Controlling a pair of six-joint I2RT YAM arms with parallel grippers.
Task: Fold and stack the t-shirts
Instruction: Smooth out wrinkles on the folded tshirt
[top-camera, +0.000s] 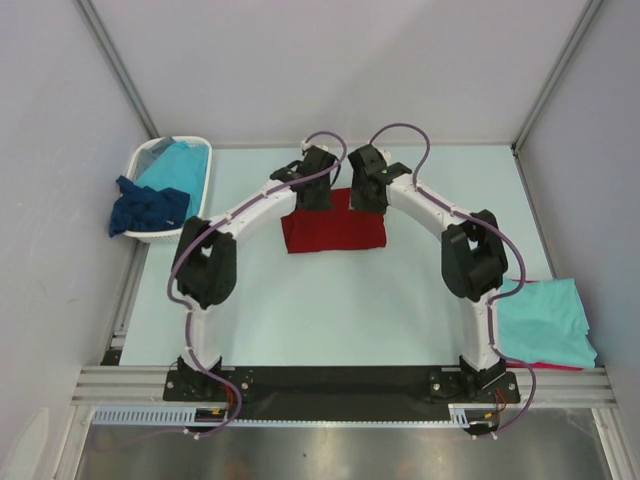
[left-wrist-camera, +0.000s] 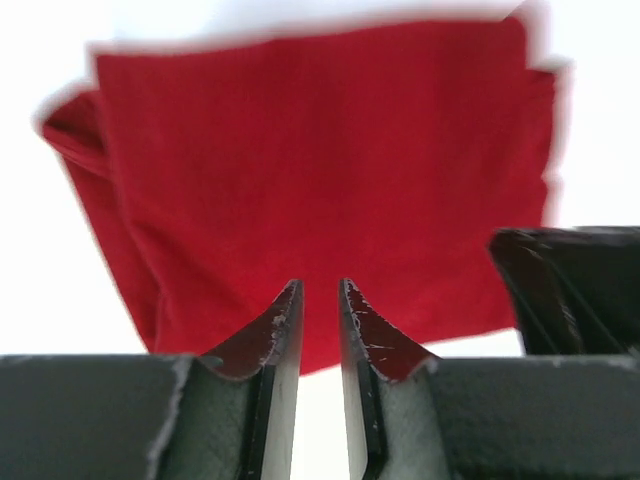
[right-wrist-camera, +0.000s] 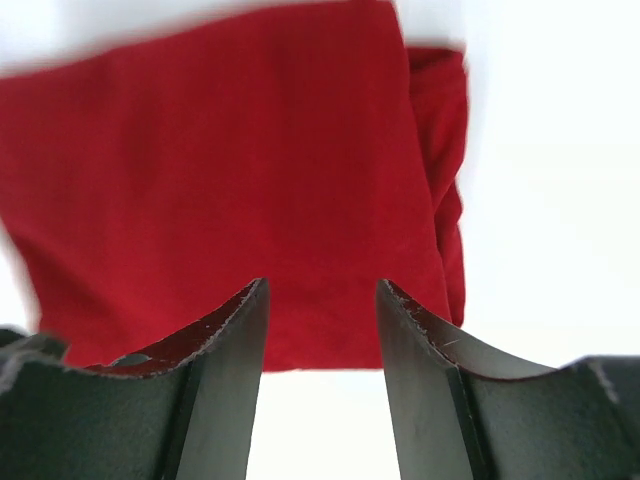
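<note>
Looking outward from the arm bases, I first meet a folded turquoise t-shirt (top-camera: 545, 318) at the near right corner of the table (top-camera: 330, 310). It lies on top of another red t-shirt (top-camera: 560, 366), of which only a thin edge shows at the near side. Farther out, about the middle of the table, the dark red t-shirt (top-camera: 333, 232) lies flat, folded to a rectangle (its left edge shows bunched layers in the left wrist view). Both arms arch over to its far edge. The left pincer (left-wrist-camera: 318, 285) hangs above the cloth with its jaws parted by only a narrow slit, and nothing sits between them. The right pincer (right-wrist-camera: 322, 285) stands much wider apart, likewise with nothing in its grasp; red cloth fills the view past its tips. Neither pair of tips touches the cloth. Farthest off, at the far left, the white basket (top-camera: 138, 165) holds a second turquoise t-shirt (top-camera: 185, 165), and a navy t-shirt (top-camera: 148, 208) hangs out over its left rim.
</note>
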